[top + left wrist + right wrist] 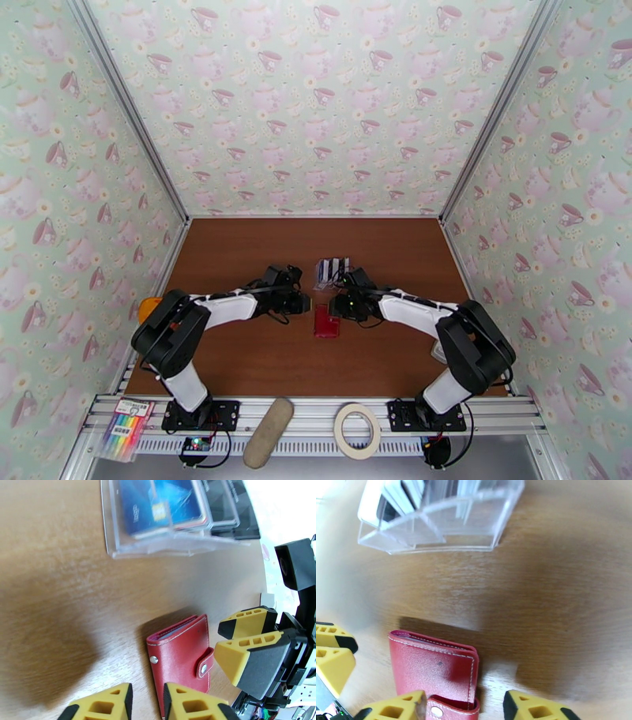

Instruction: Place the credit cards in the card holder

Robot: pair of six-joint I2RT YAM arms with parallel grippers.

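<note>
At the middle of the table, a clear stand holds the cards upright in a row, with a blue one at the front in the left wrist view. Nearer the arms, across a strip of bare wood, the wallet lies flat, red and snapped shut. The two grippers face each other closely over it, crowding it from either side. On the front rail sit a pen pack, a beige oblong and a tape roll, all well apart from the wallet. The left gripper hovers just beside one end of the wallet. Its jaws are only a little apart with nothing between them, and I cannot tell whether it touches the leather. The right gripper stands wide open over the tab edge. One finger is just beside the snap tab and the other is clear of the wallet, so it grips nothing.
</note>
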